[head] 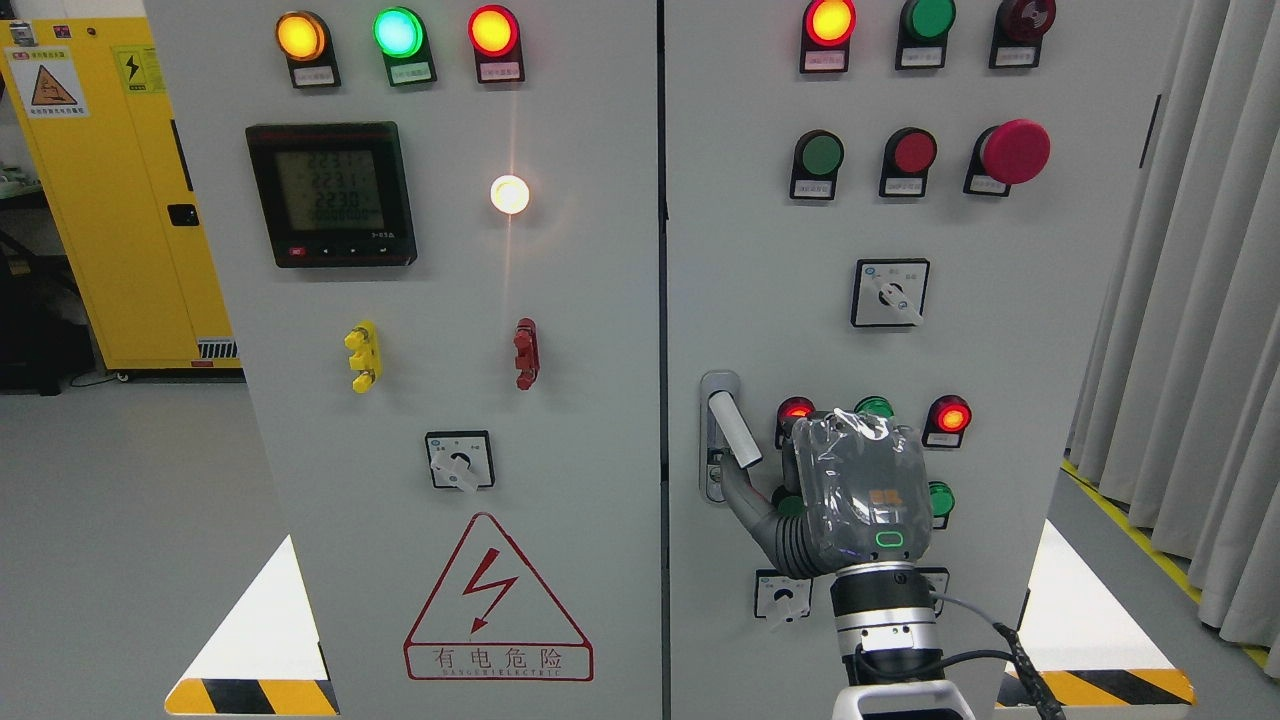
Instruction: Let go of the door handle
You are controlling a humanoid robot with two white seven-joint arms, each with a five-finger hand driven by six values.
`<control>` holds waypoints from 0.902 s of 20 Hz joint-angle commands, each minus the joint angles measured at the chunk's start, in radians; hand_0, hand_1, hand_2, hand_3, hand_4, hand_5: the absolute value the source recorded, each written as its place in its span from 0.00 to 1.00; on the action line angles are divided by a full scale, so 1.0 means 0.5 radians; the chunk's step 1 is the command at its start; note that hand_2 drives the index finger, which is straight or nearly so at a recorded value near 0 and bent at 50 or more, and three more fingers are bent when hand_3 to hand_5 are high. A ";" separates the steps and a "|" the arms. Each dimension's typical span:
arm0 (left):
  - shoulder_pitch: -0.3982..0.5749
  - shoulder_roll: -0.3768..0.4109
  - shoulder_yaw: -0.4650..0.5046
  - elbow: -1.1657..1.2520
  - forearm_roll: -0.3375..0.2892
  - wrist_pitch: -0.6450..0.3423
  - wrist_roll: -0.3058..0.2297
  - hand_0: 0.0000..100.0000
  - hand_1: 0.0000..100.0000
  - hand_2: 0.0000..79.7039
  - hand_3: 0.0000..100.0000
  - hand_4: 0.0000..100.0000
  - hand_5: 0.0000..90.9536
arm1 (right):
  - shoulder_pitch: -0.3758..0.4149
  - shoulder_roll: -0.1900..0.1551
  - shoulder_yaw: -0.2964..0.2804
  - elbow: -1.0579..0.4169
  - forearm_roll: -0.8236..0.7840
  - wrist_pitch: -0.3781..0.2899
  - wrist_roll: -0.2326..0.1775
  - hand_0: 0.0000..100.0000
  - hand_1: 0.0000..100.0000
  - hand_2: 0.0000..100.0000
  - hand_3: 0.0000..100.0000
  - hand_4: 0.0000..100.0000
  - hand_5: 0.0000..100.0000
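The door handle (733,428) is a silver lever on the left edge of the right cabinet door (1000,330), swung out of its recessed plate (712,390) and tilted down to the right. My right hand (858,490), wrapped in clear plastic, is just right of the handle with its back to the camera. Its grey thumb (745,500) stretches up-left to the lever's lower end and touches or nearly touches it. Nothing is wrapped around the lever, which shows along its whole length. The other fingers are hidden behind the palm. My left arm is out of sight.
The right door carries lit red lamps (950,417), green buttons (940,498), a rotary switch (890,293) and a red mushroom button (1014,151). The left door (450,400) has a meter (331,194) and a warning triangle (497,600). Curtains (1200,300) hang at right; a yellow cabinet (110,200) stands at left.
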 commanded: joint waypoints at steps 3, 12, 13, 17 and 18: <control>0.000 0.000 0.000 -0.025 0.000 0.000 -0.001 0.12 0.56 0.00 0.00 0.00 0.00 | 0.002 0.000 -0.007 -0.008 0.000 0.001 0.002 0.49 0.40 0.91 1.00 1.00 1.00; 0.000 0.000 0.000 -0.025 0.000 0.000 -0.001 0.12 0.56 0.00 0.00 0.00 0.00 | -0.001 -0.007 -0.038 -0.023 0.000 0.001 0.005 0.52 0.41 0.91 1.00 1.00 1.00; 0.000 0.000 0.000 -0.025 0.000 0.000 -0.001 0.12 0.56 0.00 0.00 0.00 0.00 | -0.001 -0.016 -0.041 -0.023 0.000 0.001 0.005 0.53 0.42 0.91 1.00 1.00 1.00; 0.000 0.000 0.000 -0.025 0.000 0.000 -0.001 0.12 0.56 0.00 0.00 0.00 0.00 | -0.001 -0.034 -0.044 -0.023 0.000 0.001 0.002 0.54 0.43 0.91 1.00 1.00 1.00; 0.000 0.000 0.000 -0.025 0.000 0.000 -0.001 0.12 0.56 0.00 0.00 0.00 0.00 | -0.001 -0.031 -0.047 -0.023 0.000 0.001 0.002 0.54 0.43 0.91 1.00 1.00 1.00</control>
